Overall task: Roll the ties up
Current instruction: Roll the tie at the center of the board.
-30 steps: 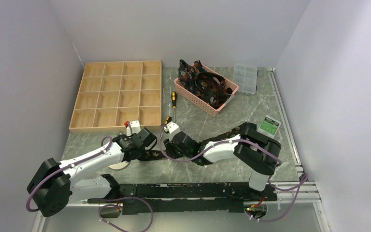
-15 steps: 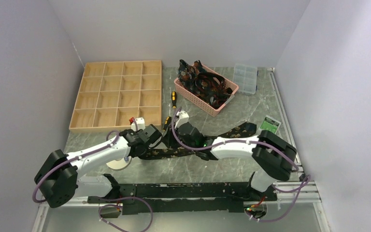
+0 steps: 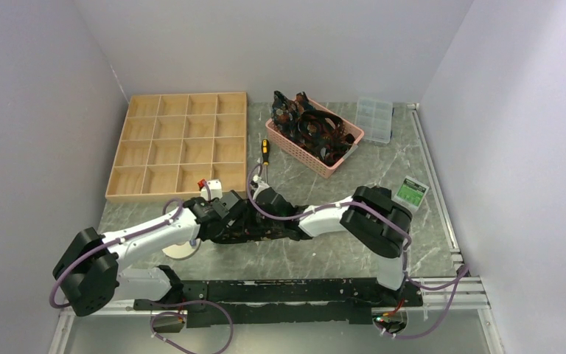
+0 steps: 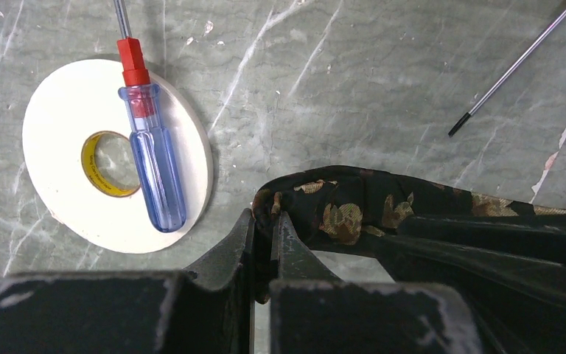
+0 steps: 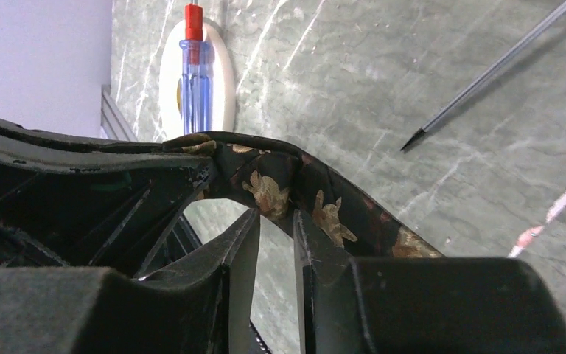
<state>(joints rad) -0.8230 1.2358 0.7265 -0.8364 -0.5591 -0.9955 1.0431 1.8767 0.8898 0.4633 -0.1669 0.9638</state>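
A grey marbled bench (image 3: 354, 184) is enclosed by pale walls (image 3: 265, 44). Just before the wooden tray (image 3: 179, 195), a tie (image 4: 354, 214) is clamped at its folded end by the left gripper (image 4: 265, 221). The right gripper (image 5: 273, 221) is set astride it, and whether it grips cannot be told. A blue screwdriver (image 4: 155, 177) on a tape roll (image 4: 66, 192) is shown clearly by wrist views only. The basket (image 3: 298, 151) of other ties (image 3: 313, 129), right of the tray, is seen from overhead only.

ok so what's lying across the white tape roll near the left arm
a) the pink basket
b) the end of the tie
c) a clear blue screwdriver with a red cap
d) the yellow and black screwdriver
c: the left wrist view shows the clear blue screwdriver lying across the white tape roll, while the tie is beside the roll, not on it.
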